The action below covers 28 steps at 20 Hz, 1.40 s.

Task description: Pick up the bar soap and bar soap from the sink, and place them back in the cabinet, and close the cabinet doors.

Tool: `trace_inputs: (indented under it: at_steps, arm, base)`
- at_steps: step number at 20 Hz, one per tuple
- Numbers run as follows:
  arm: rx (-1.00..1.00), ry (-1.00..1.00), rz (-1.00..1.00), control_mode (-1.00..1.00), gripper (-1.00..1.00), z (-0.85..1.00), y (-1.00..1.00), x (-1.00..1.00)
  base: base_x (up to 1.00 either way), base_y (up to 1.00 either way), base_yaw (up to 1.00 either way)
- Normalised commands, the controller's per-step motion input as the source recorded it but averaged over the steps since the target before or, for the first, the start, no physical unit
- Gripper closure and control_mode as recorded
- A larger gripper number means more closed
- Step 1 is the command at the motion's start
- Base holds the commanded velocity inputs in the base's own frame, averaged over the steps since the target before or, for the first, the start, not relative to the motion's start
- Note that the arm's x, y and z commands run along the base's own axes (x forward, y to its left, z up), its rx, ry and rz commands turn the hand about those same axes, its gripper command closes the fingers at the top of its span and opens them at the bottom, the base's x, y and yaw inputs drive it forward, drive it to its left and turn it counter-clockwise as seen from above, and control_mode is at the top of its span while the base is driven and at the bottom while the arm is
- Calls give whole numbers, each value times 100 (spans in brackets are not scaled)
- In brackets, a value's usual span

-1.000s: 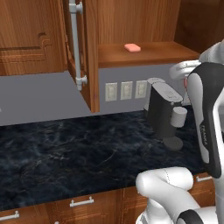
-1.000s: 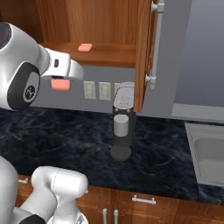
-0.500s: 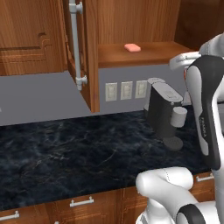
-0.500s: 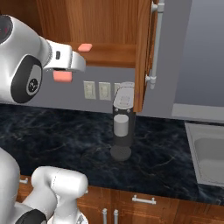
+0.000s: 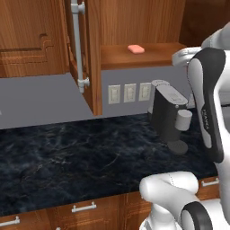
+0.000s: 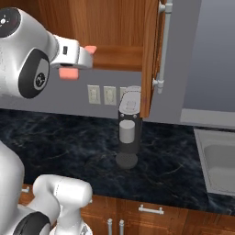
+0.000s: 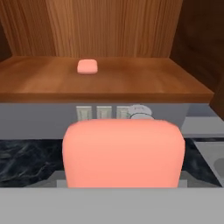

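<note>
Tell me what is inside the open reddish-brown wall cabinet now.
One small flat salmon-pink bar soap lies on the plain wood shelf of the reddish-brown wall cabinet. The second pink bar, held in the jaws, hides part of the view below the shelf's front edge.

Gripper (image 6: 69,69) fingers behind held bar soap (image 7: 123,153) (sink (image 6: 220,160) edge-cropped).

bar soap: 2, one on the shelf (image 7: 87,66), one large at lower centre (image 7: 123,153) | cabinet doors: 2, upper left (image 5: 92,54), upper right (image 6: 150,50) | coffee machine (image 5: 168,112): 1 | wall outlets (image 5: 129,92): 3 | sink (image 6: 220,160): 1, right edge
</note>
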Motion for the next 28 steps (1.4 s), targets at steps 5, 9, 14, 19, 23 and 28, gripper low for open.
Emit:
trace_inputs:
  at_steps: [5, 9, 14, 19, 23, 28]
  arm:
    - [0, -1, 0, -100, 100, 0, 0, 42]
    - [0, -1, 0, -100, 100, 0, 0, 46]
    - [0, 0, 0, -100, 100, 0, 0, 47]
    - [0, 0, 0, -100, 100, 0, 0, 46]
    - [0, 0, 0, -100, 100, 0, 0, 46]
    - [0, 0, 0, -100, 100, 0, 0, 45]
  base:
    - [0, 0, 0]
    - [0, 0, 0]
    - [0, 0, 0]
    - [0, 0, 0]
    - [0, 0, 0]
    - [0, 0, 0]
